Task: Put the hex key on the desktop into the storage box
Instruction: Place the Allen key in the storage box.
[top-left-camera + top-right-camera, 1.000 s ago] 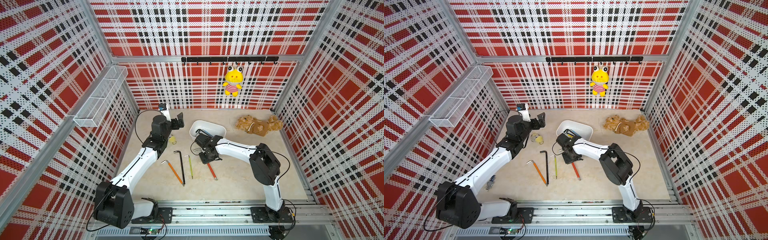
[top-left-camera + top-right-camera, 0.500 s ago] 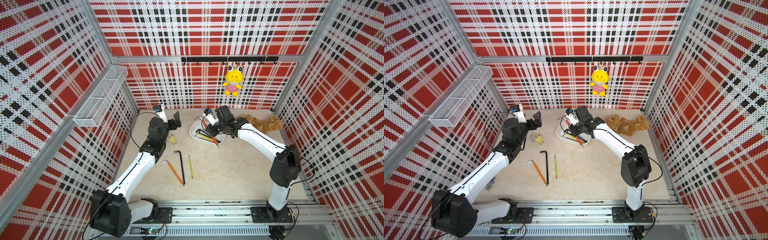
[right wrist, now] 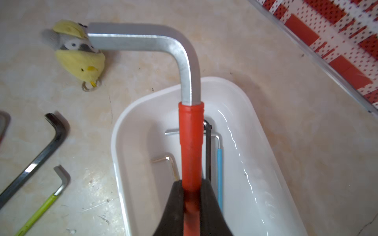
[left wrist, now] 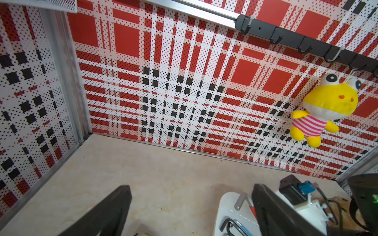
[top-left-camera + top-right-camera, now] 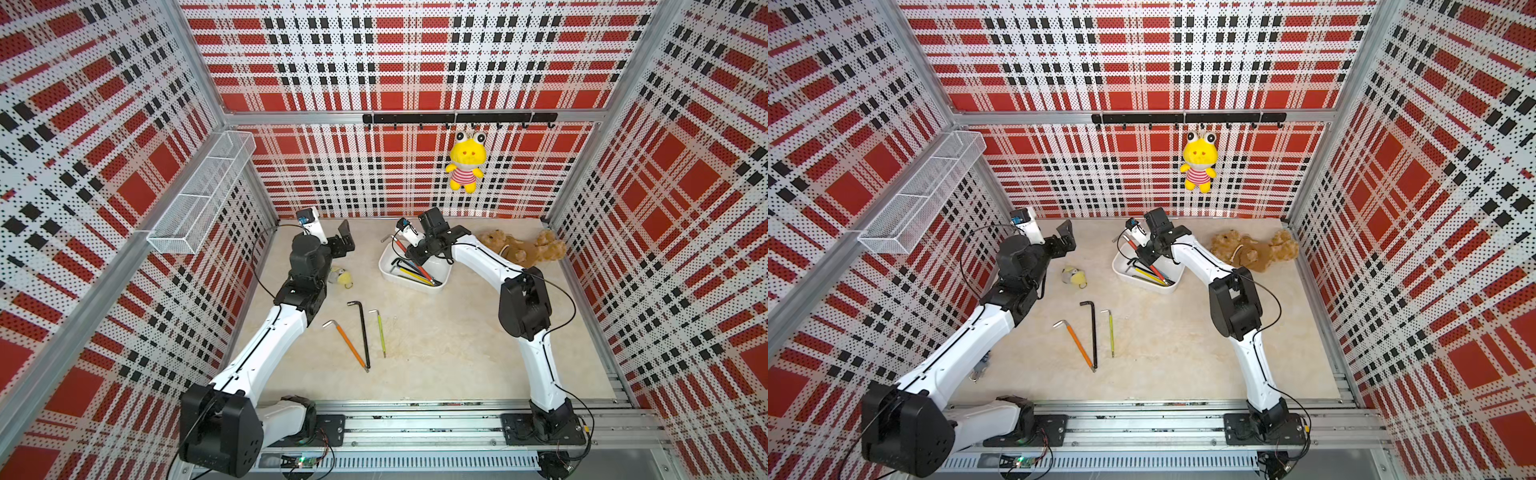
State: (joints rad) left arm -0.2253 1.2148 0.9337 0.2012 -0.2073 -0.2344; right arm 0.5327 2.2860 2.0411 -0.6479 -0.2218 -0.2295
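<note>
Beige tabletop (image 5: 449, 340) carries: box (image 5: 411, 286), orange key (image 5: 348, 343), black key (image 5: 364, 332), green key (image 5: 380, 332), bird plush (image 5: 343, 277), teddy (image 5: 519, 249).

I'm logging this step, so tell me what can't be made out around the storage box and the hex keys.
- Right wrist view: the red hex key's lower end, hidden between the right claw's fingers.
- Right wrist view: the black hex key on the desktop, cut off by the picture edge.
- Left wrist view: most of the storage box, behind the left claw's finger and the picture edge.
</note>
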